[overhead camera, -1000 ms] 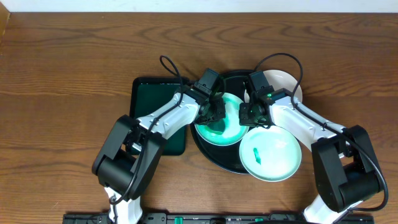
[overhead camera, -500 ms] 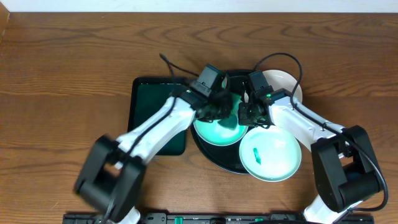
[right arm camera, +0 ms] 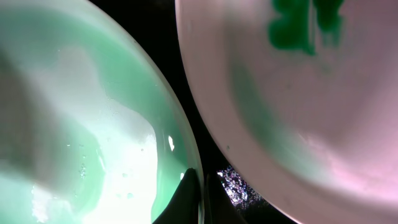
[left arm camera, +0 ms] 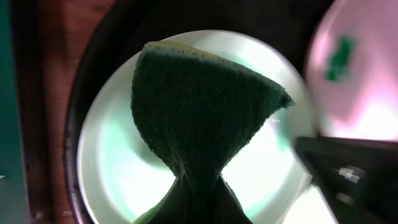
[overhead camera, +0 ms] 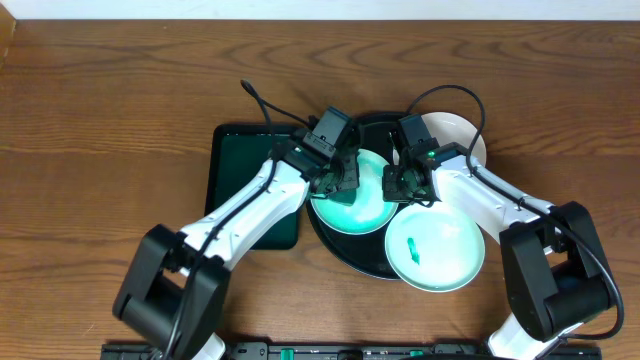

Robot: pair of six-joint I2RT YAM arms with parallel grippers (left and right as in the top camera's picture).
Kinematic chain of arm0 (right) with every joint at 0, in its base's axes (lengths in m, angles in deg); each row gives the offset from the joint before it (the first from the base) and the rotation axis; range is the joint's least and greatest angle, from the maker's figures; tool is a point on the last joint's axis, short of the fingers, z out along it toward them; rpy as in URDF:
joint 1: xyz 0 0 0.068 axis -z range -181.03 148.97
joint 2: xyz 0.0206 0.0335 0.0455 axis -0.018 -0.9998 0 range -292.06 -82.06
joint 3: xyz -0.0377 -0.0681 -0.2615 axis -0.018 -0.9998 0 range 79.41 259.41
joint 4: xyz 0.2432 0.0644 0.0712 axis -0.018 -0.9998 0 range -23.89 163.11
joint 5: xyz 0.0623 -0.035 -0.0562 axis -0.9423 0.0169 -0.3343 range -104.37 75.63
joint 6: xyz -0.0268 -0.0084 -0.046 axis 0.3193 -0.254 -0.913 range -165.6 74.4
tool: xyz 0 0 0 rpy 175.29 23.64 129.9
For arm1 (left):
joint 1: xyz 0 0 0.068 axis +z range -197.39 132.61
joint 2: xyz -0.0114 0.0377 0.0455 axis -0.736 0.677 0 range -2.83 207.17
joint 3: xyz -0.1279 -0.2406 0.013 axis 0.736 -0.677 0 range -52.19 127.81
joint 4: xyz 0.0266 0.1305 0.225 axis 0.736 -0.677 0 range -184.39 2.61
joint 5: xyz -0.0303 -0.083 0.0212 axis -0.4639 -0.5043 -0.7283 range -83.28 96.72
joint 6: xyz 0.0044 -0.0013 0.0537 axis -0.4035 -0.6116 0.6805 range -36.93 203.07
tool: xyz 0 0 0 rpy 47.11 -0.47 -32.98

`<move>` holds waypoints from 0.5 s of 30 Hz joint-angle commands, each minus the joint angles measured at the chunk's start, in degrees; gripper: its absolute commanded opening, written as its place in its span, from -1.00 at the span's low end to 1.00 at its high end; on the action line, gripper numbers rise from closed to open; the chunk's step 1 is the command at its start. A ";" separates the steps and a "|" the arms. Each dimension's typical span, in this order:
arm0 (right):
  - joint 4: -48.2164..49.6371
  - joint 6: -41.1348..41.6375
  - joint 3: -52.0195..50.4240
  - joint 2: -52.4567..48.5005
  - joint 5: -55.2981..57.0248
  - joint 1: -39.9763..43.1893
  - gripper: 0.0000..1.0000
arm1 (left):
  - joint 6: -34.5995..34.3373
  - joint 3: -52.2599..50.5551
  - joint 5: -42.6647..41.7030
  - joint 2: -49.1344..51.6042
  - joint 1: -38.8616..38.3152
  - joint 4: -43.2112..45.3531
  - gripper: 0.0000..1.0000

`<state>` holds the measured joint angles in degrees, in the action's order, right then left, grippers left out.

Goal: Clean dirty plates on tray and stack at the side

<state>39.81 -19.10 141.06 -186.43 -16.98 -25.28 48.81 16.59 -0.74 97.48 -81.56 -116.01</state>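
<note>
The left gripper (overhead camera: pixel 340 182) is pressed together on a dark green sponge (left arm camera: pixel 199 112), pinching its lower end so that the free part fans out wide. Directly under that gripper and the sponge lies the mint plate (overhead camera: pixel 365 207), resting in the left half of the black tray (overhead camera: pixel 362 256); whether the sponge touches the plate cannot be told. The right gripper (right arm camera: pixel 200 186) is closed on the mint plate's rim, one finger on each side of the edge. Just to the right of this gripper sits the smeared plate (right arm camera: pixel 298 124), its green smear (right arm camera: pixel 298 25) near the far edge in the wrist view; the two plates are close, with a dark strip of tray between them. Beyond the right gripper, partly covered by its arm, is a third plate (overhead camera: pixel 462 130) at the tray's far right edge. Left of the left gripper, a rectangular green tray (overhead camera: pixel 240 175) lies on the wooden counter (overhead camera: pixel 100 100).
</note>
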 commanded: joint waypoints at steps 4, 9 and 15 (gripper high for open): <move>0.11 -0.90 -0.39 0.96 -0.46 -0.83 -0.98 | 1.01 -0.66 5.03 4.28 0.24 -0.50 -0.86; 0.11 -0.90 -0.39 0.96 -0.46 -0.83 -0.98 | 0.98 -0.66 5.66 7.08 0.24 -0.48 -0.85; 0.11 -0.90 -0.39 0.96 -0.46 -0.83 -0.98 | -1.22 -0.70 5.49 11.21 0.07 -0.74 -0.85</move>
<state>39.79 -19.10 141.06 -186.43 -17.01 -25.28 48.64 16.52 3.26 105.38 -81.56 -115.99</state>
